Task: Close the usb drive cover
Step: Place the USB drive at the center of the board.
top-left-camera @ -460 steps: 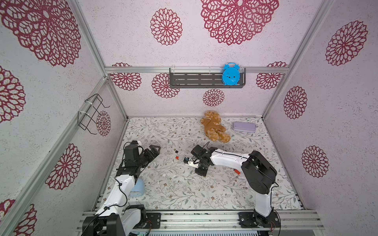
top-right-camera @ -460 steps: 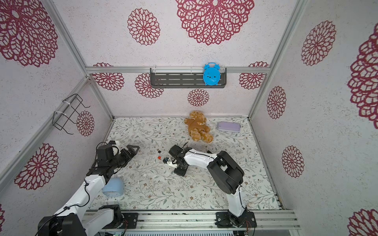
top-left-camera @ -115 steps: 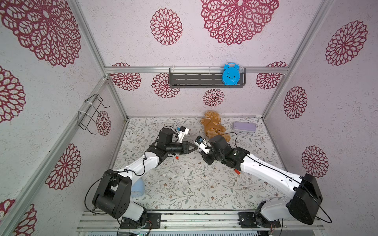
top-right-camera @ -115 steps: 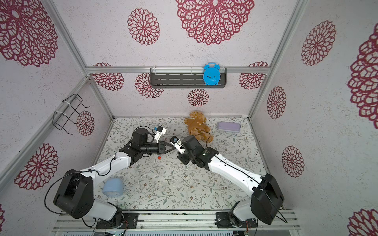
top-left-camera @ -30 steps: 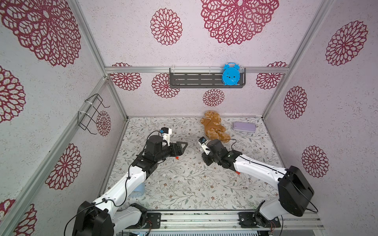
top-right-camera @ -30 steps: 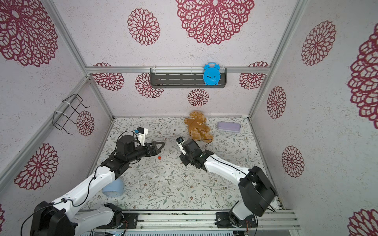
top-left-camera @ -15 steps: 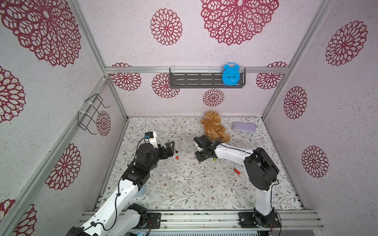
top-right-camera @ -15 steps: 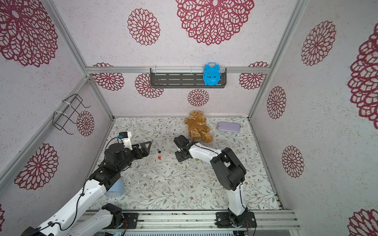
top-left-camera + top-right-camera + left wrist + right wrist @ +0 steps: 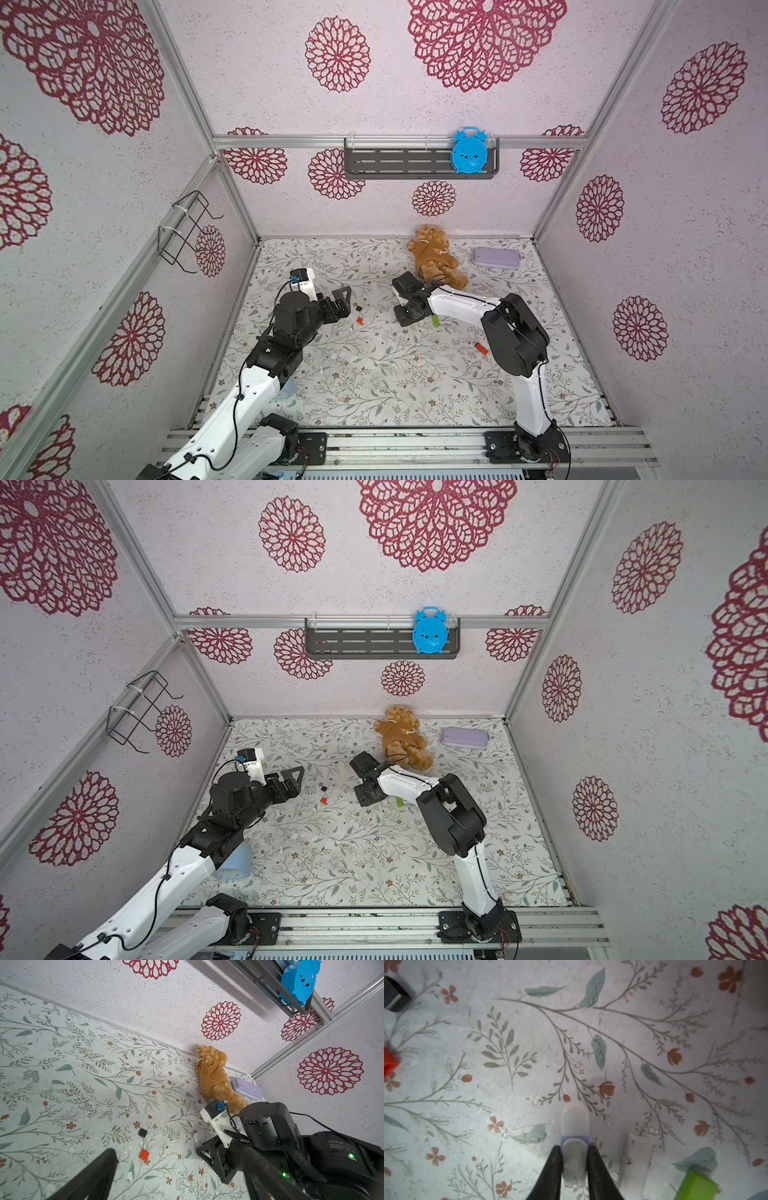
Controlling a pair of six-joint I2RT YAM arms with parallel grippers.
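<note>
I am logging: right gripper point(image 9: 574, 1148) pinching usb drive point(image 9: 574, 1124), near teddy bear point(image 9: 434, 262); left gripper point(image 9: 345, 302) hanging spread wide, well apart from teddy bear.

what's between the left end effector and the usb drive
A black piece and a red piece lie there, apart; both top views and the left wrist view show them.

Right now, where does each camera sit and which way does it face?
Top views: high in front, looking down on the table and back wall; both arms show.
Left wrist: on the left arm, facing the teddy bear and right arm; open left gripper frames it.
Right wrist: on the right arm, facing straight down; the right gripper clasps the usb drive.
Shared: both wrist views show the red piece and black piece.
</note>
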